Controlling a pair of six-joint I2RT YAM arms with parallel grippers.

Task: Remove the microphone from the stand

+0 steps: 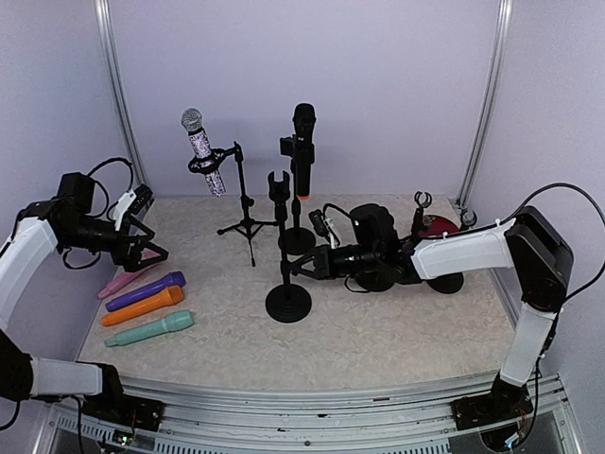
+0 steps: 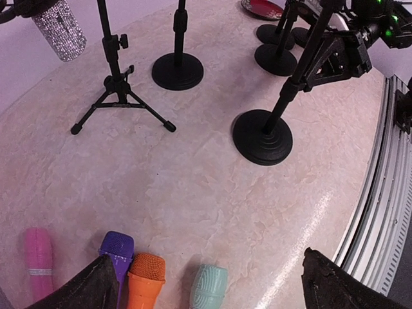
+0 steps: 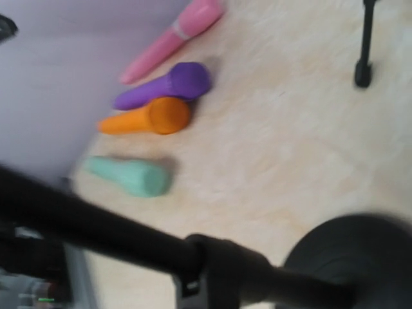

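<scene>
A black microphone [image 1: 303, 142] with an orange ring stands upright in a round-base stand [image 1: 297, 238] at the back middle. A glittery silver microphone [image 1: 200, 149] leans in the clip of a tripod stand [image 1: 248, 225]; its body [image 2: 59, 29] shows in the left wrist view. In front stands a third stand [image 1: 287, 301] with an empty clip. My right gripper [image 1: 299, 268] is shut on this stand's pole [image 3: 96, 225], low above the base [image 3: 360, 257]. My left gripper [image 1: 149, 248] hangs open at the far left, nothing between its fingers [image 2: 96, 286].
Pink [image 1: 121, 281], purple [image 1: 146, 290], orange [image 1: 144, 307] and teal [image 1: 151, 328] microphones lie side by side at the left, below my left gripper. Further small stands and a red disc [image 1: 437, 225] sit behind the right arm. Metal rails [image 1: 312, 402] run along the table's near edge.
</scene>
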